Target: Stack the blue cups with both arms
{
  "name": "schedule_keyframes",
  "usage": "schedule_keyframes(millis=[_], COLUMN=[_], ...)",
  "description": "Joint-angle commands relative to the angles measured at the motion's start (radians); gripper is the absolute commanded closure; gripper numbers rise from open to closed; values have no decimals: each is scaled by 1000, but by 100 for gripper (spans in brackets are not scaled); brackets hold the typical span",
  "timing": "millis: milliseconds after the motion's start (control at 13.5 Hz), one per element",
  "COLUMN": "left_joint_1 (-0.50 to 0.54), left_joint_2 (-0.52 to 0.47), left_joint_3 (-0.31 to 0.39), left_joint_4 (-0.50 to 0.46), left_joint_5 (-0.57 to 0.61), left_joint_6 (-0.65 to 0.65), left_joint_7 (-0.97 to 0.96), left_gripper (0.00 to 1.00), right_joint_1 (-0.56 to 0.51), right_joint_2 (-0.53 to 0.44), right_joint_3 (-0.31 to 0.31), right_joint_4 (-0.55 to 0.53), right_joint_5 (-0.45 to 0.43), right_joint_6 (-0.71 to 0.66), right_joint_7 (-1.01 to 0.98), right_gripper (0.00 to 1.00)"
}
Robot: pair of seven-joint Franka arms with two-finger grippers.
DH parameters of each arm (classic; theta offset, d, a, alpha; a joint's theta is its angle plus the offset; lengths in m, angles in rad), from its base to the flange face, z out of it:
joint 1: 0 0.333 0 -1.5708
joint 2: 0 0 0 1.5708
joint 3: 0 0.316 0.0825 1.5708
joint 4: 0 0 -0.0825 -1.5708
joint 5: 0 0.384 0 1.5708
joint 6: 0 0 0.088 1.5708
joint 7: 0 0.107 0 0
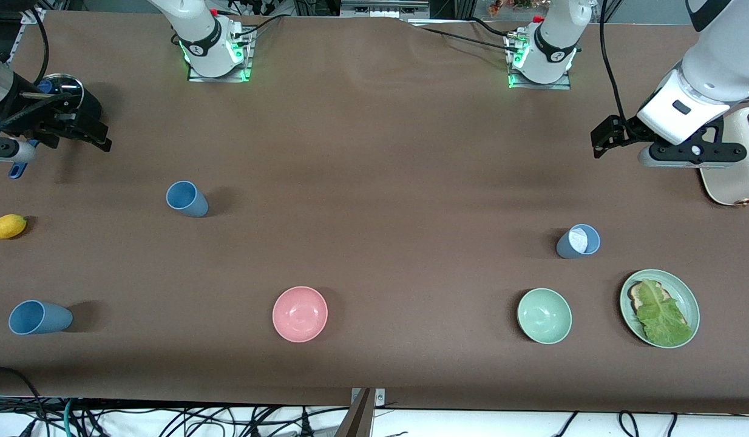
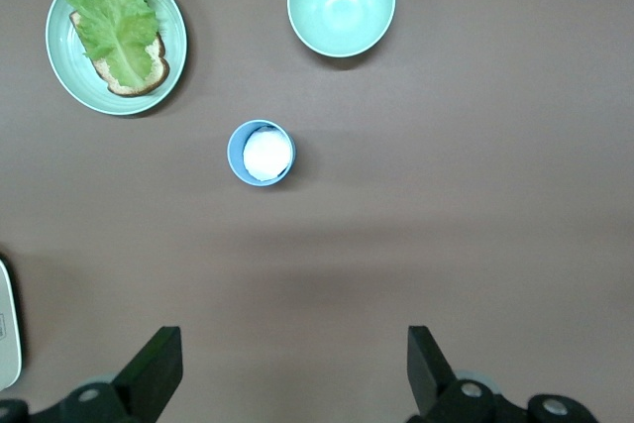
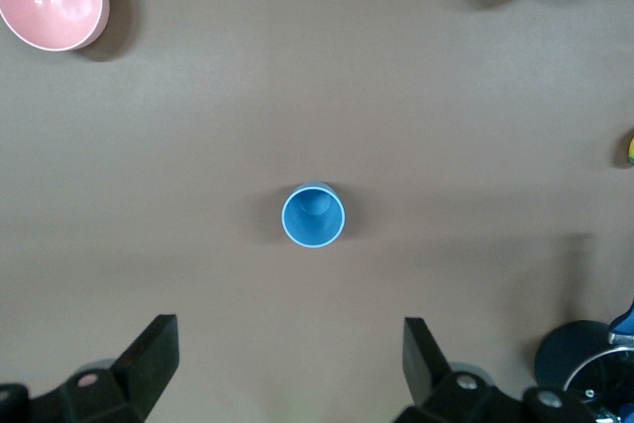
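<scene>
Cups stood upright and apart on the brown table [image 1: 374,152]: one mid-blue cup [image 1: 187,198] in the middle left of the front view, another mid-blue cup [image 1: 38,317] at the lower left, and the paler cup [image 1: 578,241] at the middle right, above the green bowl [image 1: 544,315]. The left gripper [image 2: 292,369] hung wide open and empty over the table at the right edge. The right gripper [image 3: 287,369] hung equally wide open and empty at the upper left.

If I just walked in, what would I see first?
Probably the pink bowl near the middle of the brown table, with a green bowl and a lettuce plate toward the left arm's end. Three blue cups stand apart, and both open grippers, left and right, hang above the table.
</scene>
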Motion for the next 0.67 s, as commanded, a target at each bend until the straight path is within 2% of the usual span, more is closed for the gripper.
schedule_keyframes(millis=[0,594], left_joint_1=[-1,13], left_joint_2=[3,23], left_joint_3=[4,8], left_joint_4=[21,21], left_joint_5=[-10,-10], left_joint_6=[-21,-21], left_joint_7=[5,15], left_gripper=[0,0], right_joint_1=[0,0], right_joint_2=[-5,-5], right_joint_3=[1,1], right_joint_4=[18,18], right_joint_5=[6,9], right_joint_6=[-24,-27], right_joint_7=[3,4], right_gripper=[0,0])
